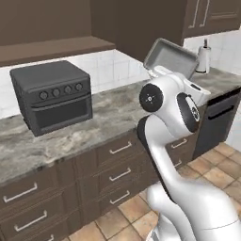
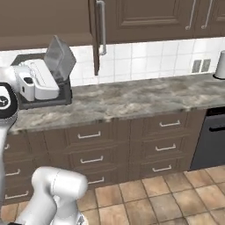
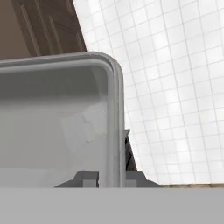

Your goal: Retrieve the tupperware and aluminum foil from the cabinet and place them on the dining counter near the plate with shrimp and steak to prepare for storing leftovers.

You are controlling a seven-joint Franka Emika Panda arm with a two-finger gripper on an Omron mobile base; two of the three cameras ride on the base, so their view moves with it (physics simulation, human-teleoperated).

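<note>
Marbled counter (image 1: 108,113) with black oven (image 1: 52,94); gripper (image 3: 110,175) clamped on tupperware (image 1: 170,59) rim, tub tilted, held above counter.

Black toaster oven (image 1: 52,94) on a marbled worktop (image 2: 145,97), brown drawers with silver handles (image 2: 165,140), white tiled wall (image 2: 149,59), paper towel roll (image 1: 203,58), terracotta floor tiles (image 2: 167,197)

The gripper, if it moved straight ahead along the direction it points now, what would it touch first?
Probably the white tiled wall. The gripper, jaws shut on the rim of the tupperware, faces those tiles, with a brown cabinet door off to one side. Depth is unclear.
</note>
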